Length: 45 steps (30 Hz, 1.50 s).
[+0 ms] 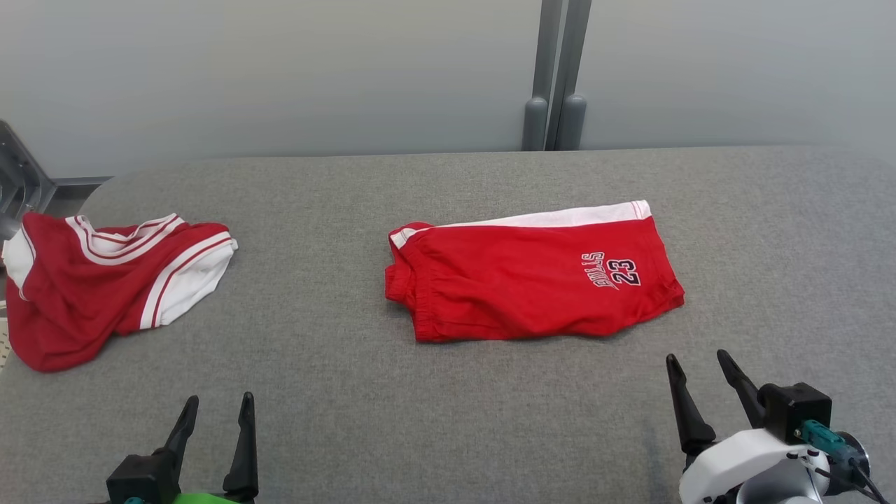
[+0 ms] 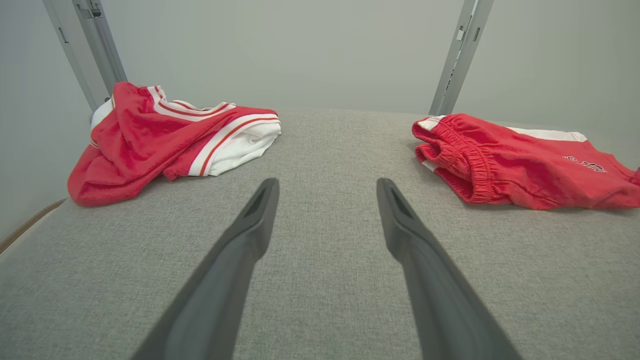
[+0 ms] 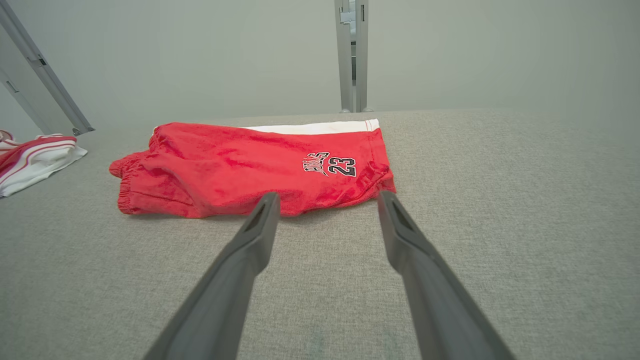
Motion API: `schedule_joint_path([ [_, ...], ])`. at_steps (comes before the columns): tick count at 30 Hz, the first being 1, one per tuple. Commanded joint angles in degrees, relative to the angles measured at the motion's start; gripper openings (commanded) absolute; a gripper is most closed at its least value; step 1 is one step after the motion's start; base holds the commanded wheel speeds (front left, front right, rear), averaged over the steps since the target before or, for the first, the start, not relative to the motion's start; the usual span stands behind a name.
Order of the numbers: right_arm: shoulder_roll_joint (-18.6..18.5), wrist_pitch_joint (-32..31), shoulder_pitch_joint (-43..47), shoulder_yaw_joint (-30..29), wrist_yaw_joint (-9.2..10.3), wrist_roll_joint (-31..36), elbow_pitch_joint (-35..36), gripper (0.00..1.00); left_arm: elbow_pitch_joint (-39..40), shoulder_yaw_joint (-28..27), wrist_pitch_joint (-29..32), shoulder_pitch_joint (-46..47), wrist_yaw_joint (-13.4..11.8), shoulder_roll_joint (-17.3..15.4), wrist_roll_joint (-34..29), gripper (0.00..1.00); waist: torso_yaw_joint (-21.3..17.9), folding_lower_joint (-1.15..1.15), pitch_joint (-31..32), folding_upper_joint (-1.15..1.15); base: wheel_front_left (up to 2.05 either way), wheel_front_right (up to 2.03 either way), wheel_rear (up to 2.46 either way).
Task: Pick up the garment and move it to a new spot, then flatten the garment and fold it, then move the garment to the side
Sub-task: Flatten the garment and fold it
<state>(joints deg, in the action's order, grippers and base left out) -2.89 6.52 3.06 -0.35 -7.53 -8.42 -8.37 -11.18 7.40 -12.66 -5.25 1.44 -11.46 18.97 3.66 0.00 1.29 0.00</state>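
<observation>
**A:** Where's the garment?

**B:** The red shorts point(image 1: 532, 280) lie around the middle of the grey table point(image 1: 448, 427), a little toward its right edge. They're doubled over, with the white stripe along the far side, the waistband toward the left edge and the number print toward the right.

**A:** So which step is this?

**B:** They lie doubled over, if rumpled at the waistband, so I'd judge the folding done and the move to the side the step in hand. One caveat: I can't count the layers from these angles, so another fold may be due.

**A:** And the other cloth?

**B:** A red-and-white jersey point(image 1: 105, 280) is bunched up at the left edge, well apart from the shorts.

**A:** Grippers?

**B:** Both are by the near edge and empty. The left gripper point(image 1: 220, 397) is toward the near-left corner with its jaws apart. The right gripper point(image 1: 696, 355) is just short of the shorts' near right corner, also spread wide and touching nothing.

**A:** What does the next move call for?

**B:** The right gripper is the closer one. It would need to come in low along the table and pinch every layer at the near hem. The left should take the waistband end, or the fold may fall open in transit.
</observation>
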Motion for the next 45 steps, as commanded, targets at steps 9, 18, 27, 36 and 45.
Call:
schedule_joint_path([
  [9, -2.9, -17.1, -7.6, -2.4, 0.08, 2.0, 0.2, 1.0, 1.0, 1.0, -0.1, 1.2, -0.1, -0.3, -0.1, 1.0, 1.1, 0.0, -2.1, 0.0, 0.0, 0.0, 0.0],
  [18, -8.9, -43.5, -21.6, -6.6, 0.09, 1.9, -3.2, 1.0, 1.1, 3.0, -0.2, 5.0, 0.8, 0.1, -0.8, 1.0, 5.2, 0.0, -8.5, 0.0, 0.0, 0.0, 0.0],
  [27, -10.8, -52.7, -32.0, -13.8, 0.06, 2.8, -7.6, 1.0, 1.7, 4.4, -1.0, 8.6, 1.1, 0.7, -1.8, 1.0, 9.2, 0.0, -14.4, 0.0, 0.0, 0.0, 0.0],
  [36, -10.3, -53.6, -38.4, -18.3, 0.06, 6.1, -13.8, 1.0, 1.6, 5.4, -1.6, 11.0, 1.6, 0.7, -2.4, 1.0, 11.9, 0.0, -18.9, 0.0, 0.0, 0.0, 0.0],
  [45, -8.9, -52.5, -41.6, -20.6, 0.06, 7.5, -19.4, 1.0, 0.8, 6.8, -2.0, 12.3, 2.1, 1.4, -2.7, 1.0, 13.5, 0.0, -21.4, 0.0, 0.0, 0.0, 0.0],
])
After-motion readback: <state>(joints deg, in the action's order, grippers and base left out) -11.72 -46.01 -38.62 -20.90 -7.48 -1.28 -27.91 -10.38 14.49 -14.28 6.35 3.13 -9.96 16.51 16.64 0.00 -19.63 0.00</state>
